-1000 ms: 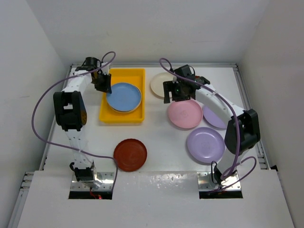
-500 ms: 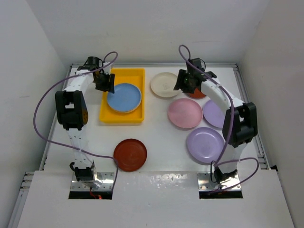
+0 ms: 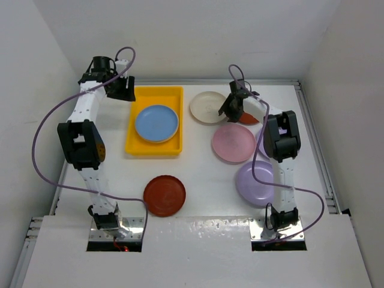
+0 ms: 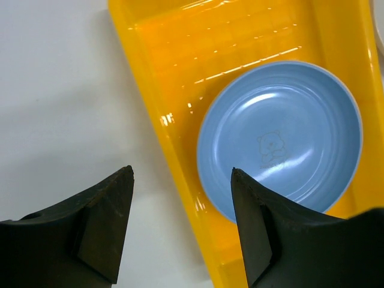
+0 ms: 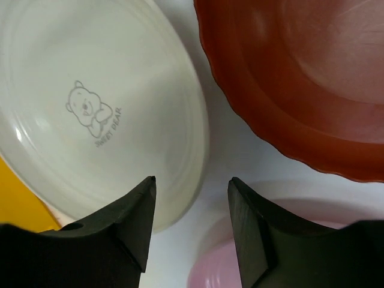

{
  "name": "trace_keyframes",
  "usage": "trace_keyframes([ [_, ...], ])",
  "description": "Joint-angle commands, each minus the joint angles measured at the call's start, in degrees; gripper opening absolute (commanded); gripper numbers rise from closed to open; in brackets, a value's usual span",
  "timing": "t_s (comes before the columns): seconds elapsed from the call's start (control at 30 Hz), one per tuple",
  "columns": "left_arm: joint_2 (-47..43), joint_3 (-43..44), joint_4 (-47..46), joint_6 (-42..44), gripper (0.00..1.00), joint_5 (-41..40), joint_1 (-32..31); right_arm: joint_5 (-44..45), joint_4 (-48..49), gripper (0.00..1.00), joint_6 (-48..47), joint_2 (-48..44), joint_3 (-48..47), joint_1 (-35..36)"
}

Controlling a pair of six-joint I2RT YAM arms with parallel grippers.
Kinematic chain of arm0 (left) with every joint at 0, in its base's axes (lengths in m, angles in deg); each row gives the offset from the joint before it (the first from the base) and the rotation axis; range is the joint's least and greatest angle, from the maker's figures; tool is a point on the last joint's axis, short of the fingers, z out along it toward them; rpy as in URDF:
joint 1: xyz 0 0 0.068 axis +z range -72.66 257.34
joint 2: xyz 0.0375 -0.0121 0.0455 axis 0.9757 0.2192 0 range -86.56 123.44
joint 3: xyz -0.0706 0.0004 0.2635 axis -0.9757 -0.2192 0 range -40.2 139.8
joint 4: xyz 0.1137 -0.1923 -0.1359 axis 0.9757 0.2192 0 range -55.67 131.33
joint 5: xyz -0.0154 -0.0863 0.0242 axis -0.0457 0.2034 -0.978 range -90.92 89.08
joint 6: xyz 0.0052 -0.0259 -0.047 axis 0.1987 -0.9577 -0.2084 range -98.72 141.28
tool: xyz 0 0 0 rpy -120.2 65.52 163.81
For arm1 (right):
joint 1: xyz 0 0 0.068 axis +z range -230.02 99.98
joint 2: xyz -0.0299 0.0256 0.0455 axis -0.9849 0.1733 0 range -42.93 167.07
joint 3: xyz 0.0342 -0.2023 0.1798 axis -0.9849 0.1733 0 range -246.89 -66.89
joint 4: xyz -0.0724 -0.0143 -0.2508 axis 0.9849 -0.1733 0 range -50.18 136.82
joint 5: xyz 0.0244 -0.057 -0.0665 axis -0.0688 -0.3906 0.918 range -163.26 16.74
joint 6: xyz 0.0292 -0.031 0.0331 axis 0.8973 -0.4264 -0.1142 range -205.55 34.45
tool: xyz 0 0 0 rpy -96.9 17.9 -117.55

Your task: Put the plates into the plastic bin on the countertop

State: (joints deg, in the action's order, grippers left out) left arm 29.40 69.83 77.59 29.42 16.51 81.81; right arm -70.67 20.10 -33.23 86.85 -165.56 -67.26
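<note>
- The left pincer (image 4: pixel 181 180) is hanging wide open over the far left corner of the yellow plastic bin (image 3: pixel 157 97). It is holding nothing.
- The blue plate (image 3: pixel 156 123) is lying flat inside the bin, so that one is looking done.
- The right pincer (image 5: pixel 189 192) is hanging about half open, low over the counter (image 3: pixel 204 174). It is gripping nothing.
- The rim of the cream plate (image 5: pixel 90 108) is showing between its two fingers. The back red plate (image 5: pixel 300 84) is sitting just beside, and the pink plate (image 5: pixel 240 264) is near too.
- I am guessing the step in hand is picking the next plate, and the cream one is looking like the pick.
- For that, the right pincer is needing to go down with one finger inside the rim and one outside, then squeeze, lift, and carry the plate over to the bin.
- It is needing care, because the red and pink plates are crowding close and could get bumped.
- The lavender plate (image 3: pixel 258 183) and the front red plate (image 3: pixel 164 195) are waiting on the counter, well apart from the bin.
</note>
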Motion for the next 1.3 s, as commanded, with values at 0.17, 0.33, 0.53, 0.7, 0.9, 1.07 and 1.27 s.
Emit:
trace_keyframes([
  [0.17,-2.7,-0.7,0.5,-0.7,0.68,0.4,3.5,-0.3,6.1,0.24,6.0,2.3,-1.7,0.0],
  [0.33,-3.2,-0.7,0.5,-0.7,0.68,0.9,4.6,2.5,6.9,0.0,6.9,0.0,-1.8,0.0],
  [0.53,-3.2,-0.1,0.5,-1.2,0.68,0.9,7.0,7.0,14.9,0.0,5.2,-11.2,2.0,0.5],
  [0.7,-2.7,0.4,0.5,-2.2,0.68,0.9,9.2,7.0,18.7,0.0,-3.4,-19.5,4.4,4.2],
  [0.9,-0.9,1.6,-0.6,-3.6,0.68,1.5,10.4,-2.3,12.9,0.0,-14.8,-15.1,-1.3,12.3],
  [1.07,-0.4,2.6,-1.2,-4.6,0.68,2.0,11.0,-6.8,0.5,0.0,-17.4,-0.3,-20.5,18.3],
  [1.27,-0.4,1.0,-1.2,-3.6,0.68,2.0,11.5,-5.1,1.8,0.0,-20.8,3.4,-21.8,21.3],
])
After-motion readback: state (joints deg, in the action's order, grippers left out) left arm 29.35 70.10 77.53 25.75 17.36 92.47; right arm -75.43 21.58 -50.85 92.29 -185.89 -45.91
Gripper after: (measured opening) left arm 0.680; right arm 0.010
